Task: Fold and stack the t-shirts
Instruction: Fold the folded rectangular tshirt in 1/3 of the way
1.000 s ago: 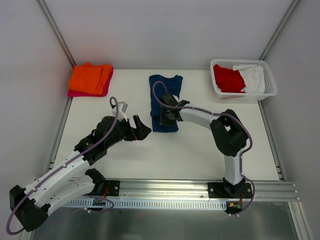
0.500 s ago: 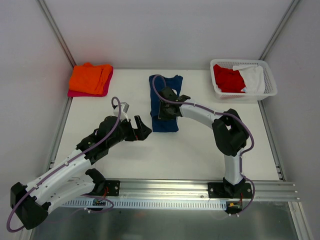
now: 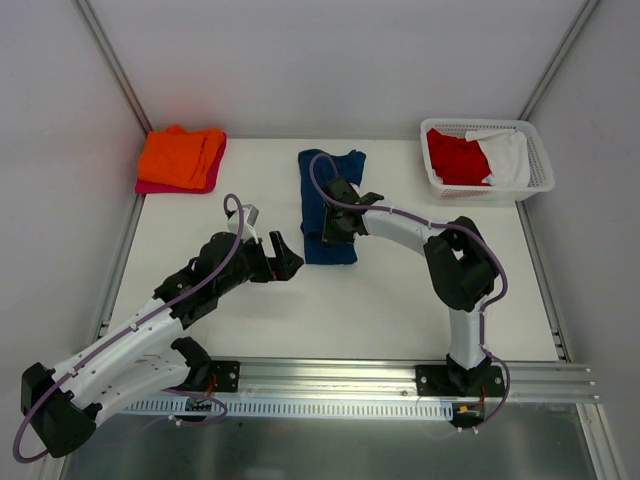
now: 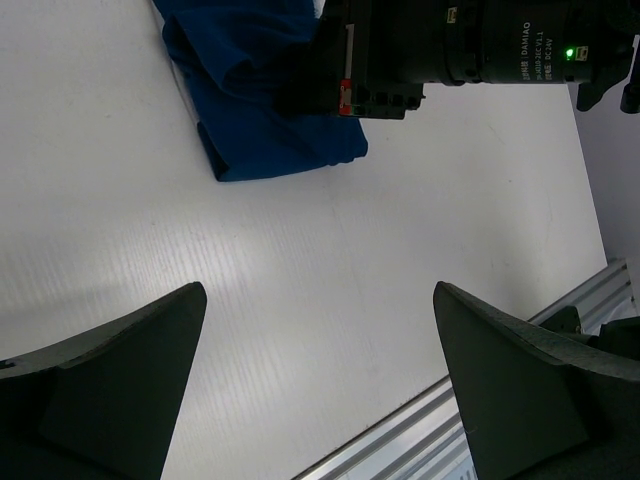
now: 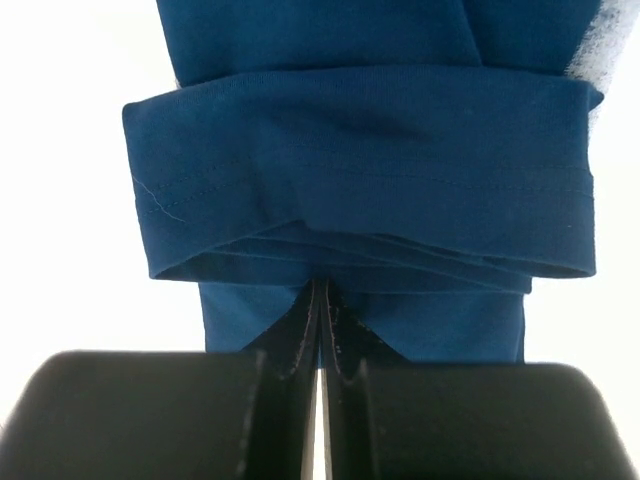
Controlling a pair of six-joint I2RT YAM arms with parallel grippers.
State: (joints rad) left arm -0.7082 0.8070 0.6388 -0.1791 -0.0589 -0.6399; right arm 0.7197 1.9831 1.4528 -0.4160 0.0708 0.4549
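- The left gripper [image 3: 284, 256] is spread wide and empty, hovering just beside the near left corner of the navy t-shirt [image 3: 332, 165], which lies mid-worktop [image 3: 400, 300]. Any inward drift may snag that edge and skew the fold.
- The right gripper [image 5: 318, 288] is pressed together, apparently pinching the shirt's doubled hem. A shallow bite may slip or shed a layer, letting the fold spring open.

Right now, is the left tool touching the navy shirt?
Apart. Left wrist view: bare table lies between the open left tool and the navy shirt.
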